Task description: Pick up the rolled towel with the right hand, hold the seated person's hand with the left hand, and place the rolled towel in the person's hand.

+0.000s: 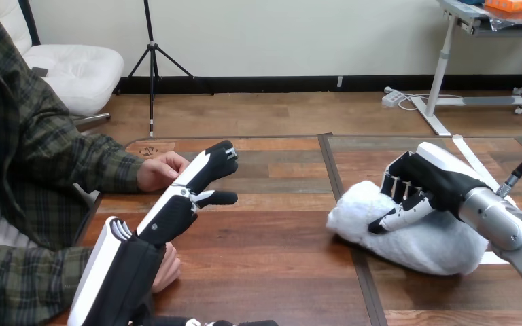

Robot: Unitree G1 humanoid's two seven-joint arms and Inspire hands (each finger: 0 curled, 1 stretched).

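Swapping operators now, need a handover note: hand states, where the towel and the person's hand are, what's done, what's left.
Left hand: open, fingers straight, reaching alongside the person's farther hand at the table's left edge. No grasp; cannot tell if they touch.
Right hand: fingers curled over the rolled towel, which lies on the table at the right.
Done: both hands at their targets.
Left: lift the towel, hold the person's hand, place the towel in it.

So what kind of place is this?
Probably a robot practice spot: a wooden table, a person's hand beside the robot's left hand, and its right hand gripping a rolled towel.
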